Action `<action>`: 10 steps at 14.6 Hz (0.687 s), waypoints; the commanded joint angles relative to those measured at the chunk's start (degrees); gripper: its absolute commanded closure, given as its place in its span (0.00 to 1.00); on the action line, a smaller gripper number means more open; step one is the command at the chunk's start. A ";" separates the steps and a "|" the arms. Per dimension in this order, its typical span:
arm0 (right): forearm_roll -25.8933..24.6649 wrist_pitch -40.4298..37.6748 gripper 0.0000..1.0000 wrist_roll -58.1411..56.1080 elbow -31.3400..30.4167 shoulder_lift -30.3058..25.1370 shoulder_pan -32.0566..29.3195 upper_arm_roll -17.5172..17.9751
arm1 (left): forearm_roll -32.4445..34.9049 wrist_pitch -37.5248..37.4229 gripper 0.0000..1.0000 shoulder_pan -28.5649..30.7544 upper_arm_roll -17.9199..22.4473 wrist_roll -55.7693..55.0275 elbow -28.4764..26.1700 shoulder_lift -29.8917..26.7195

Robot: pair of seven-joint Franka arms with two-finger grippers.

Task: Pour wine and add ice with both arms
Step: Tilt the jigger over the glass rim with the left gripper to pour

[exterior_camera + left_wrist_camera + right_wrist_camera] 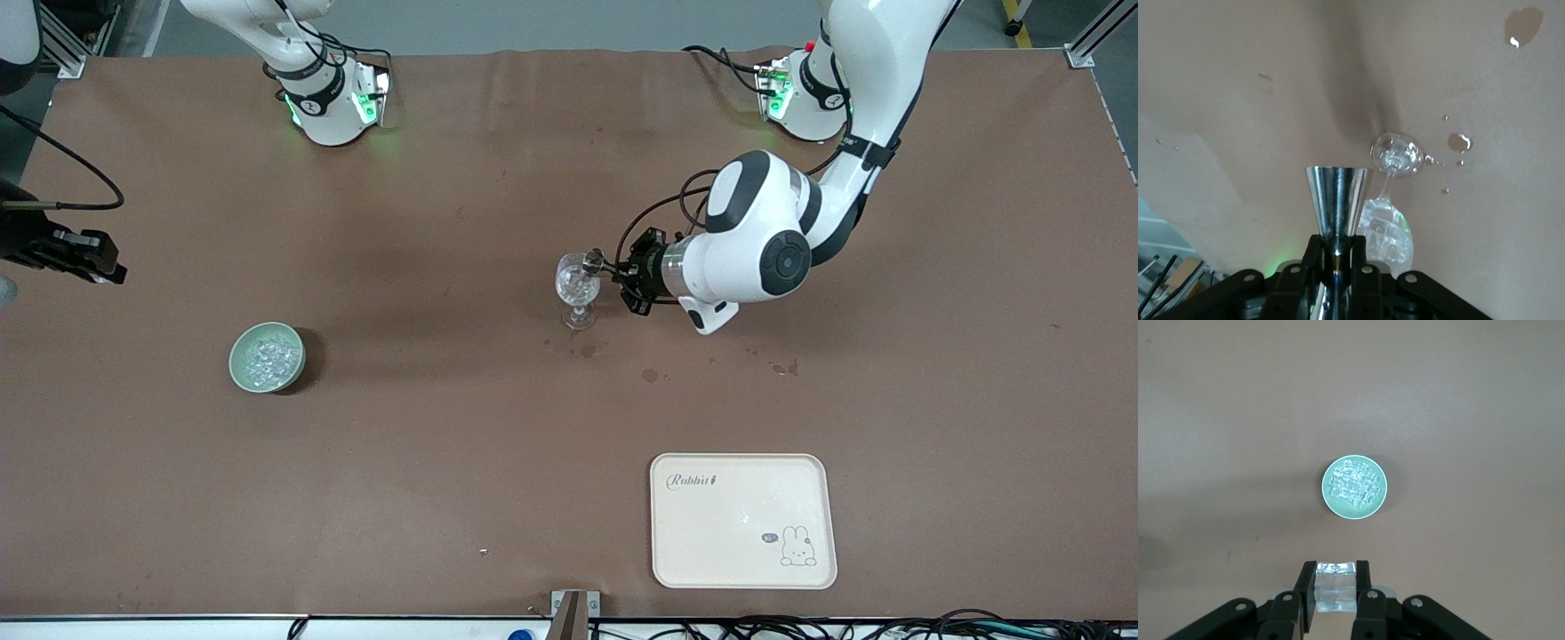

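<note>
A clear stemmed glass [578, 286] stands mid-table with glittering chunks of ice inside it; it also shows in the left wrist view [1386, 230]. My left gripper [625, 273] is beside its rim, shut on a steel cone-shaped measuring cup [594, 260], which points at the glass. In the left wrist view the cup [1336, 197] sits between the fingers of my left gripper [1336, 245]. My right gripper [1335, 577] is shut on an ice cube [1335, 588], high over the table near a pale green bowl [1331, 501] of ice [1353, 483]. The bowl [240, 373] lies toward the right arm's end.
A cream tray [742, 520] with a rabbit drawing lies near the front edge, toward the left arm's end. Wet spots [650, 375] mark the brown cover nearer the camera than the glass. My right gripper [84, 256] shows at the edge of the front view.
</note>
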 commanded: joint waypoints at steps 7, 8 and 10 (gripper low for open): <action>-0.43 0.07 0.98 0.16 -1.45 -1.54 0.04 0.10 | 3.94 0.58 0.99 -1.95 0.20 -6.68 1.61 0.68; -0.43 -0.02 0.98 0.16 -1.45 -1.55 0.04 0.10 | 3.94 0.58 0.99 -1.95 0.20 -6.86 1.61 0.68; -0.34 -0.20 0.98 0.16 -1.36 -1.63 -0.05 0.10 | 4.81 0.58 0.99 -1.95 0.20 -8.34 1.87 0.59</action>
